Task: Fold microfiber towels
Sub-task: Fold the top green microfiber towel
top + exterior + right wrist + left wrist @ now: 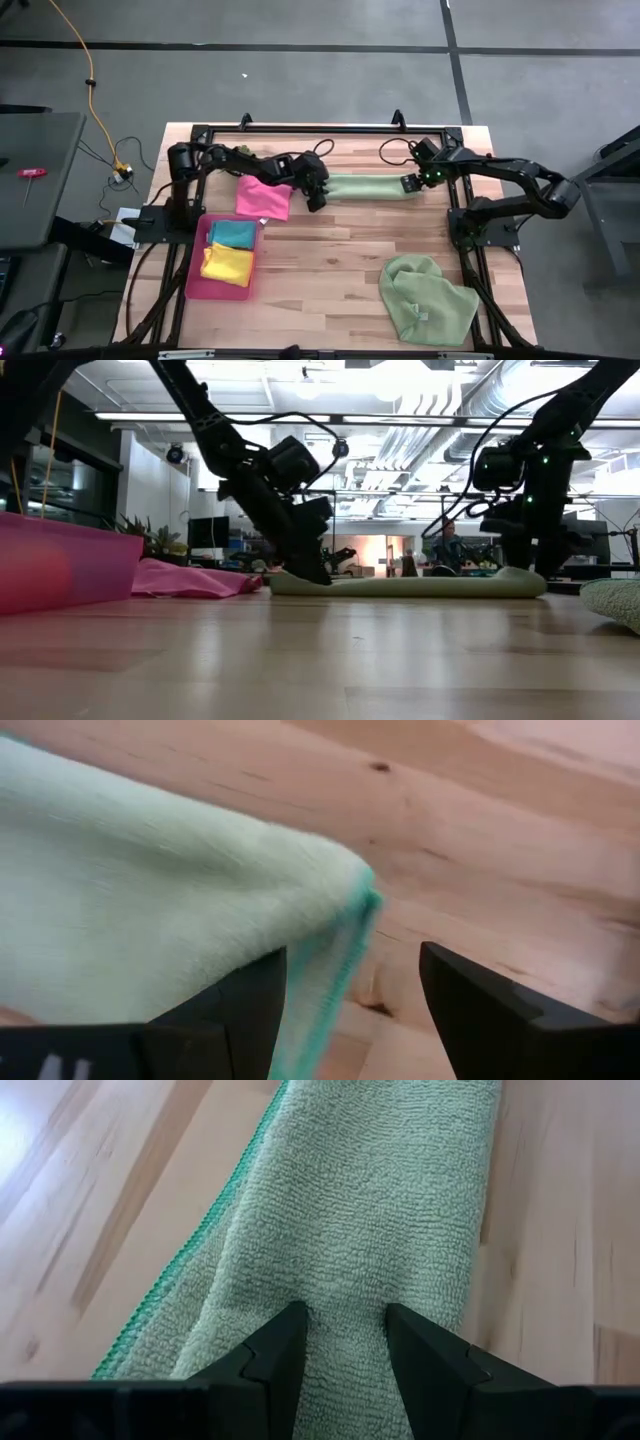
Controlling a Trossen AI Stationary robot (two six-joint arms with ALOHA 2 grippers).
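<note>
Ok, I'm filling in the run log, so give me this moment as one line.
left gripper part open at one end of folded pale green towel | right gripper open at other end | crumpled green towel waiting

The pale green towel (370, 1210) at frame centre is nubby, matt looped cloth with a stitched green edge. The surface (520, 850) is smooth, faintly glossy planked wood. The fingers (270, 1370) look matt black plastic.

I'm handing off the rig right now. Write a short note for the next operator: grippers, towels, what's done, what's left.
Left gripper: on the left end of the long folded pale green towel, fingers pressing into the cloth.
Right gripper: open at that towel's right end.
Done: teal towel and yellow towel in the pink tray.
Left: this fold, the pink towel, the crumpled green towel.
</note>
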